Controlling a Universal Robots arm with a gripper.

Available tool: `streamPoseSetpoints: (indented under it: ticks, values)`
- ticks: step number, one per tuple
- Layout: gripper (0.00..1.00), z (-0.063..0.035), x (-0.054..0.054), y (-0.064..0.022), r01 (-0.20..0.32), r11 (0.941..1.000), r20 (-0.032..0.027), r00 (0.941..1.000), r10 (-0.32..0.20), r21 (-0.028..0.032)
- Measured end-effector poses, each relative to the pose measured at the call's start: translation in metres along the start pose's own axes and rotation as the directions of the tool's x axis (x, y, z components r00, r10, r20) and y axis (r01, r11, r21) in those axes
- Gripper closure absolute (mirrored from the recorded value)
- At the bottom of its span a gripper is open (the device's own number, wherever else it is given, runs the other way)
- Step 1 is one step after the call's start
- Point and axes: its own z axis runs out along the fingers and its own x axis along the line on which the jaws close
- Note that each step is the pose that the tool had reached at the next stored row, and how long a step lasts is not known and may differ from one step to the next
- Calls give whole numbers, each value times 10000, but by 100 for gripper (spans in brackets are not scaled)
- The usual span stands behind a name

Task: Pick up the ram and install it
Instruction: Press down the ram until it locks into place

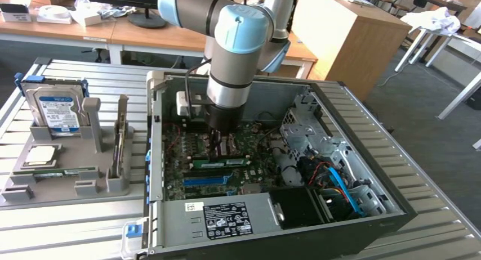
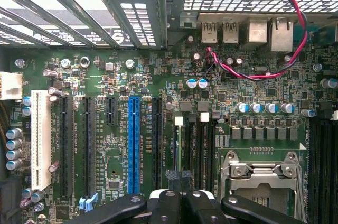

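Jaws closed, gripper [image 1: 220, 153] low inside the PC case [image 1: 391, 198]; ram [image 1: 219, 162] seated directly below, long axis crosswise on the motherboard [image 2: 158, 145].

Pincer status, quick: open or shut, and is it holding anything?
Pincer: closed, nothing visibly held, tips together over the motherboard.

Open computer case [image 1: 361, 158] on slatted table [image 1: 67, 226]; hard drive [image 1: 54, 111] upright in grey holder [image 1: 64, 184] beside it.
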Motion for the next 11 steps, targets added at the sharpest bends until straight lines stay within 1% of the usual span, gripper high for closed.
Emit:
streamPoseSetpoints:
  ticks: [6,9,11]
  values:
    - [90,2,0,0,0,10000,-1,10000,0,0]
    - [90,-12,-2,-3,2,10000,16,10000,-2,15]
    - [90,-51,0,-1,2,10000,-5,10000,-2,-1]
